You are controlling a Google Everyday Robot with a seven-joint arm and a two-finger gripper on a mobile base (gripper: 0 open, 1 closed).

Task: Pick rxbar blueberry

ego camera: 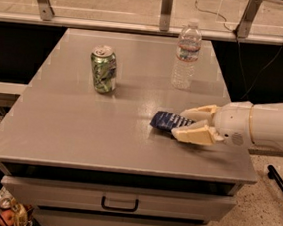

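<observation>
The rxbar blueberry (pixel 166 121) is a flat dark navy wrapped bar with white text. It is held just above the grey table (pixel 80 129) at the right front. My gripper (pixel 180 124) reaches in from the right at table height. Its two cream fingers (pixel 200 112) are closed on the bar's right end. The bar's right end is hidden between the fingers, and the bar seems to be just off the table.
A green soda can (pixel 103 69) stands at the back left. A clear water bottle (pixel 187 55) stands at the back, beyond the gripper. The table's right edge runs under my white arm (pixel 265 128). A drawer with a handle (pixel 119 203) is below the front edge.
</observation>
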